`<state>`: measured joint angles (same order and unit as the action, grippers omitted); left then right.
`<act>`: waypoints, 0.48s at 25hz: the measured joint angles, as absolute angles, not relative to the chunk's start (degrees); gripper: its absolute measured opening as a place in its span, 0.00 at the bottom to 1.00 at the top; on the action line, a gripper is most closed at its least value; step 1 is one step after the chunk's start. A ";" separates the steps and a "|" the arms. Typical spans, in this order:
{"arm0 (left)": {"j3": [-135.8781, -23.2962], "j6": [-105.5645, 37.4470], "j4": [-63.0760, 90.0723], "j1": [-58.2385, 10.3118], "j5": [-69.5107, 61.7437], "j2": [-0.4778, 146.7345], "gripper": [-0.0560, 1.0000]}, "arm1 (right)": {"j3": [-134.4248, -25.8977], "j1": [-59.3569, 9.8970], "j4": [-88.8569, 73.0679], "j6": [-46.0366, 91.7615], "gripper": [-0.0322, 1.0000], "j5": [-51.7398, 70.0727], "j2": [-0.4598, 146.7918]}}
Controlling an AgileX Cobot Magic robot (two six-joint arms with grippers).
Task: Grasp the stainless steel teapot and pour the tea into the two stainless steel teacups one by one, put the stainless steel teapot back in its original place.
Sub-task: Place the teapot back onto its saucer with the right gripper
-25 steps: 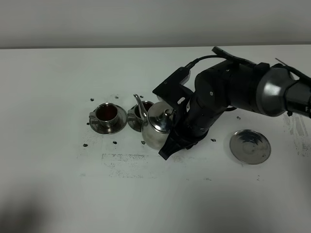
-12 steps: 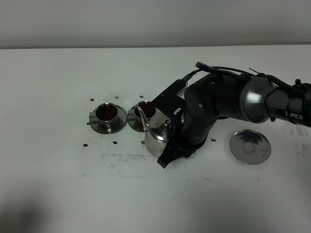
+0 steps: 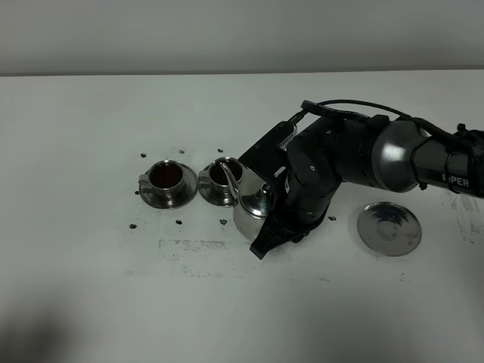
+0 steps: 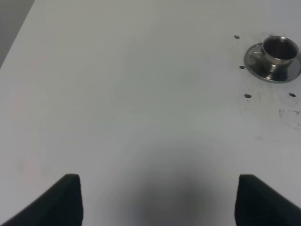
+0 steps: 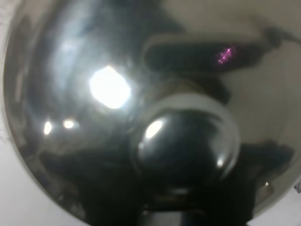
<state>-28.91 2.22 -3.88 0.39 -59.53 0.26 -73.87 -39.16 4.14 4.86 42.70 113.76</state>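
The stainless steel teapot is held just above the table by my right gripper, which is shut on its handle side. Its thin spout reaches over the rim of the right teacup. The left teacup stands on its saucer with dark tea in it. The right wrist view is filled by the teapot's lid and its knob. My left gripper is open and empty over bare table, out of the exterior view. One teacup shows far off in the left wrist view.
A flat round metal disc lies on the white table to the right of the arm. Small dark specks and a faint stain mark the table around and in front of the cups.
My right arm has turned and carried the teapot a little to the right and lower. The spout has shifted from over the left part of the right cup slightly lower and right, onto its rim. The cups have not moved.
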 joint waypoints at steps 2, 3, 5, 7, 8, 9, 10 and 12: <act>-28.91 2.22 -3.88 0.39 -59.53 0.26 0.67 | -73.87 -39.16 4.34 4.48 0.22 42.75 113.76; -28.91 2.22 -3.88 0.39 -59.53 0.26 0.67 | -73.87 -39.16 4.40 4.43 0.22 42.88 113.76; -28.91 2.22 -3.88 0.39 -59.53 0.26 0.67 | -73.87 -39.16 4.59 4.32 0.22 43.87 113.70; -28.91 2.22 -3.88 0.39 -59.53 0.26 0.67 | -73.87 -39.16 4.63 4.32 0.22 45.19 112.76; -28.91 2.22 -3.88 0.39 -59.53 0.26 0.67 | -73.87 -39.16 4.70 4.32 0.22 45.81 111.75; -28.91 2.22 -3.88 0.39 -59.53 0.26 0.67 | -73.87 -39.16 4.77 4.32 0.22 46.37 110.41; -28.91 2.22 -3.88 0.39 -59.53 0.26 0.67 | -73.87 -39.16 4.86 4.37 0.22 46.74 108.85; -28.91 2.22 -3.88 0.39 -59.53 0.26 0.67 | -73.06 -38.76 5.15 4.43 0.22 46.73 105.19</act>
<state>-28.91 2.22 -3.88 0.39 -59.53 0.26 -73.06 -38.76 5.15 4.43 46.73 105.19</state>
